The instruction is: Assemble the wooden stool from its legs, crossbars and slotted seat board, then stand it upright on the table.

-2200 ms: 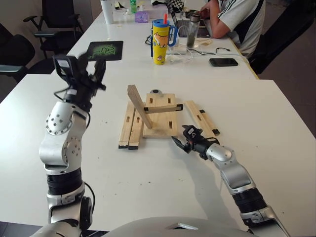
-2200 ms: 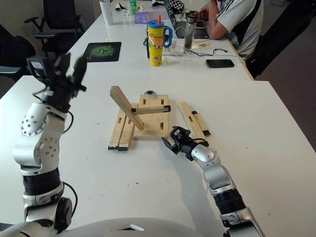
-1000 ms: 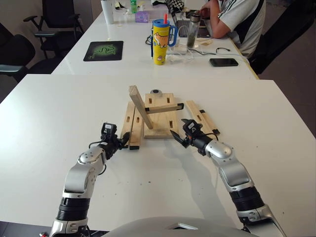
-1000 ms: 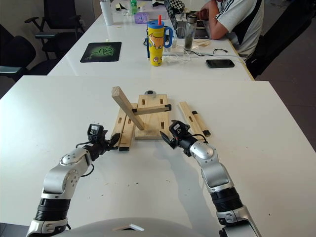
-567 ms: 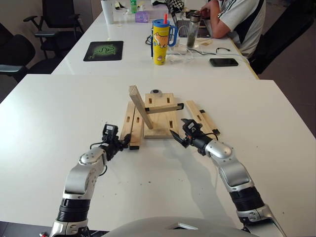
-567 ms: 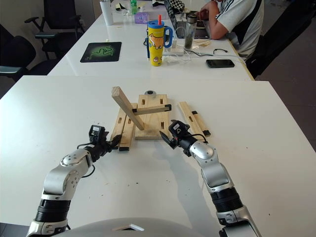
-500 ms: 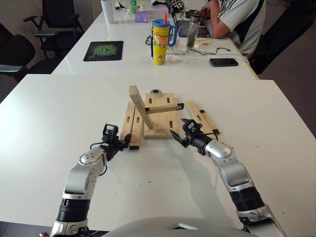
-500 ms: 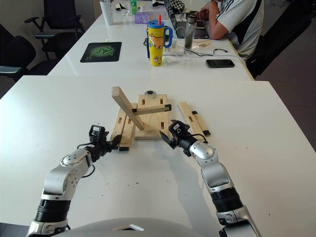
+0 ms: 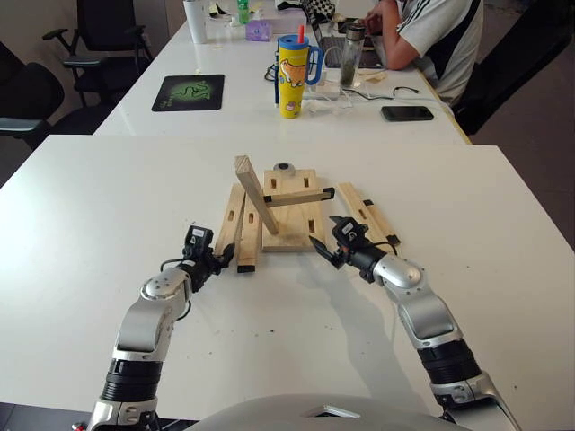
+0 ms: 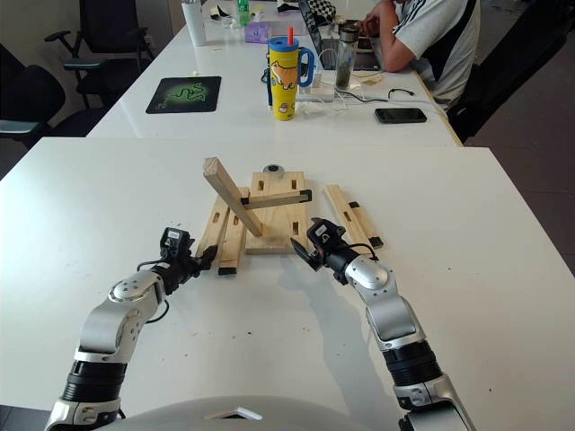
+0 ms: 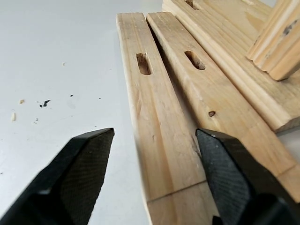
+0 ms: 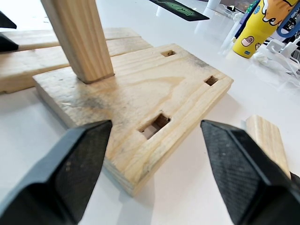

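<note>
Tabletop (image 9: 90, 197) bears a slotted leg (image 11: 151, 108), its end between left gripper (image 11: 154, 133) jaws.

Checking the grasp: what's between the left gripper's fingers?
The near end of the outer slotted leg, inside the open left gripper; left wrist view shows it.

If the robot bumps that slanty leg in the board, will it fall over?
Probably not: the leg leans steeply, but it looks firmly seated in the board. It likely won't bend, being thick wood.
</note>
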Controlling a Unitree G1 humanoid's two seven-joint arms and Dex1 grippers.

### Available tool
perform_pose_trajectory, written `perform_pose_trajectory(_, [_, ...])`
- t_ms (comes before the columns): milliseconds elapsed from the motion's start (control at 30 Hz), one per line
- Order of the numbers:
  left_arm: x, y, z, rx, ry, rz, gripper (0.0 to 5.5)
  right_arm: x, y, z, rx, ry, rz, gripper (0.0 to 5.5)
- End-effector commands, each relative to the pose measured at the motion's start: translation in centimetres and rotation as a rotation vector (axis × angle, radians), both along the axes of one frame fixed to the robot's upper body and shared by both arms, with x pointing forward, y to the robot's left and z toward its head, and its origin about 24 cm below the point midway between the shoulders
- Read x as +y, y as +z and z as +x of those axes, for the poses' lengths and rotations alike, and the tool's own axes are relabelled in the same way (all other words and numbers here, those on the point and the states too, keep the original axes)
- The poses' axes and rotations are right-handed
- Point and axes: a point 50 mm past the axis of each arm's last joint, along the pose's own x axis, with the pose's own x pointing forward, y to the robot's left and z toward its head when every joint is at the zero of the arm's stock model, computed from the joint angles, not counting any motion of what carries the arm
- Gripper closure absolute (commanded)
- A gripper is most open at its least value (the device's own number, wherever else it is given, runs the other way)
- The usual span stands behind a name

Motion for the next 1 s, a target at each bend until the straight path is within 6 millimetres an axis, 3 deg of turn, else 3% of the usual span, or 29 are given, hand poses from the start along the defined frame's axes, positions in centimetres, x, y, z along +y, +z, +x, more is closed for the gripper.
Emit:
perform_pose_trajectory(33, [0.9, -0.1, 0.2, 0.015, 0.014, 0.048, 2.27, -0.1, 0.2, 0.2, -0.014, -0.009, -0.004, 2.00])
perform_pose_trajectory(367, [-0.3, 2.7, 1.3, -0.068, -0.007, 0.015, 2.27, 0.0, 0.1, 0.3, -0.020, -0.001, -0.018, 2.00])
perform_pose_trajectory(667, [0.3, -0.1, 1.3, 0.015, 0.021, 0.089, 2.27, 0.0, 0.1, 0.4, -0.026, -0.003, -0.022, 2.00])
perform_pose_trajectory(967, [0.1, -0.3, 1.9, 0.004, 0.021, 0.093, 2.27, 0.0, 0.1, 0.5, -0.027, -0.002, -0.024, 2.00])
perform_pose_trajectory(1000, [0.1, -0.2, 1.9, 0.001, 0.020, 0.092, 2.46, 0.0, 0.1, 0.4, -0.027, -0.002, -0.023, 2.00])
